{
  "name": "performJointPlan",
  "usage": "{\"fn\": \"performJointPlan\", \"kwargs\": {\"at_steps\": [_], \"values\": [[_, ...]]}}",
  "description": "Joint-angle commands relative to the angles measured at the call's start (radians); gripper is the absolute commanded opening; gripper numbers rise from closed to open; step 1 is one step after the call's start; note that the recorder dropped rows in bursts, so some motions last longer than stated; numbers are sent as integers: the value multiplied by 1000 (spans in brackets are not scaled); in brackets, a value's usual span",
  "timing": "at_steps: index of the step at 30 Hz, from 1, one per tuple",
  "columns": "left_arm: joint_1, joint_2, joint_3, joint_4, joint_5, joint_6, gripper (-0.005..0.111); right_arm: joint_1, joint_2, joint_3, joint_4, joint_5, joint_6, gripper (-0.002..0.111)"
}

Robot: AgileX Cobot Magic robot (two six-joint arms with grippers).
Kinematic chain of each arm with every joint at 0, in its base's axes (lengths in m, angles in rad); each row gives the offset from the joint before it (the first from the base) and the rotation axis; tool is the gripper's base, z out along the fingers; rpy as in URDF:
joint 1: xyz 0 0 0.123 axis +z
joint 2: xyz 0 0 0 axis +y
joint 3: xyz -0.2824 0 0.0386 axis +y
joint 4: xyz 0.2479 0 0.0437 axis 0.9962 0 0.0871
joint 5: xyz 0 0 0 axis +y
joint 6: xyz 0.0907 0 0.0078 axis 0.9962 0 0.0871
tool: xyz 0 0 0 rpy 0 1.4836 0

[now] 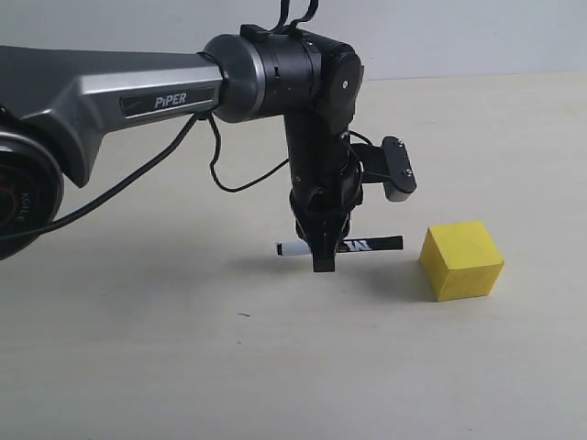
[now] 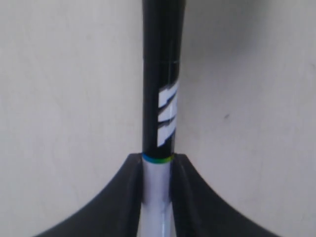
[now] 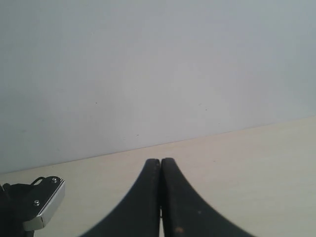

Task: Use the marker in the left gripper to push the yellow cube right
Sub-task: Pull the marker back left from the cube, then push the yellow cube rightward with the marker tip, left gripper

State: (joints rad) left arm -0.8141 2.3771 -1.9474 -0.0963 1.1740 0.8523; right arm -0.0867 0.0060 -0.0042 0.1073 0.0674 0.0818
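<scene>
The left gripper (image 1: 324, 258) has its fingers (image 2: 118, 202) clenched on the marker (image 1: 369, 245) at mid-frame, black end aimed at the yellow cube (image 1: 461, 260) lower right, near but apart — held only at its middle, the pen could swivel in the grip or catch the cube off-centre, turning it rather than sliding it right. Neither wrist view shows the cube, the marker's height above the surface (image 1: 183, 367) is hard to judge, and the right gripper (image 3: 160, 163) — fingers (image 3: 145, 197) pressed together on nothing — is outside the exterior shot.

Low side-on exterior and close left wrist view share the marker (image 2: 159, 113)
</scene>
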Motion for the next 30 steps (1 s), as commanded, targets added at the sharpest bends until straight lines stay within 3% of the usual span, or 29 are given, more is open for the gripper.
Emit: {"fn": "performJointPlan", "kwargs": {"at_steps": [1,6,11,17,25,30], "values": [[-10,-16,-7,-24,2,16,0,-6,-6,4,-4,-1,-3,0],[-16,-16,-7,-27,-36,-4,0,-6,-6,4,-4,-1,-3,0],[-47,-9,-9,-49,-158,-46,0,-6,-6,4,-4,-1,-3,0],[-74,9,-52,5,-159,-54,0,-6,-6,4,-4,-1,-3,0],[-28,-13,-94,48,38,-54,0,-6,-6,4,-4,-1,-3,0],[-25,-7,-92,42,47,-41,0,-6,-6,4,-4,-1,-3,0]]}}
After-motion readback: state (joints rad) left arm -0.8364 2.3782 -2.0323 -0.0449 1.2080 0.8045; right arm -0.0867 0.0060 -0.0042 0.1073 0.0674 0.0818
